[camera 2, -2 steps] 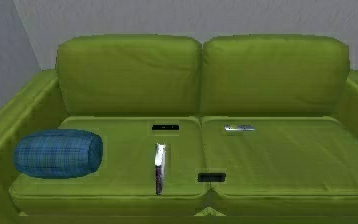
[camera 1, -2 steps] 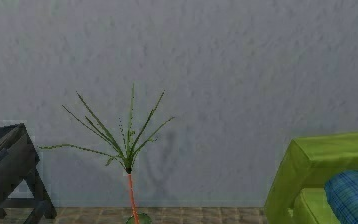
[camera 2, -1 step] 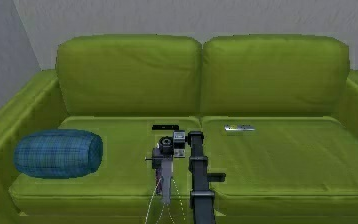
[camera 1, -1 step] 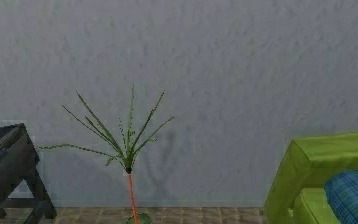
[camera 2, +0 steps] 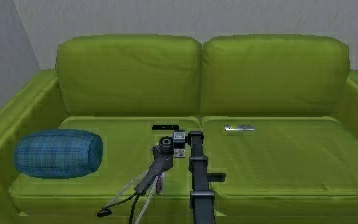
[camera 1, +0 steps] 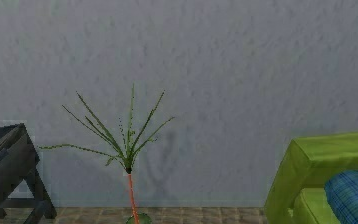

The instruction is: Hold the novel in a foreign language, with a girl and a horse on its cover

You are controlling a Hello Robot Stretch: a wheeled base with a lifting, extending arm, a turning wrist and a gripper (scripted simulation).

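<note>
Novel probably lies on the sofa point(camera 2: 277, 75), where a cushion point(camera 2: 57, 154) rests lower left. The arm point(camera 2: 199, 170) reaches over the seat for it. The gripper point(camera 2: 137, 195) sits low centre; its fingers' state and load cannot be told. A dark slab point(camera 2: 165, 127) at centre or a pale slab point(camera 2: 239, 127) to its right may be the book.

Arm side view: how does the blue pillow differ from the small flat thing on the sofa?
The pillow is big, plump, blue-checked; the flat thing small, thin, greyish. The pillow lies on the picture's left seat, the flat thing on the right one. Both rest on the sofa.
</note>
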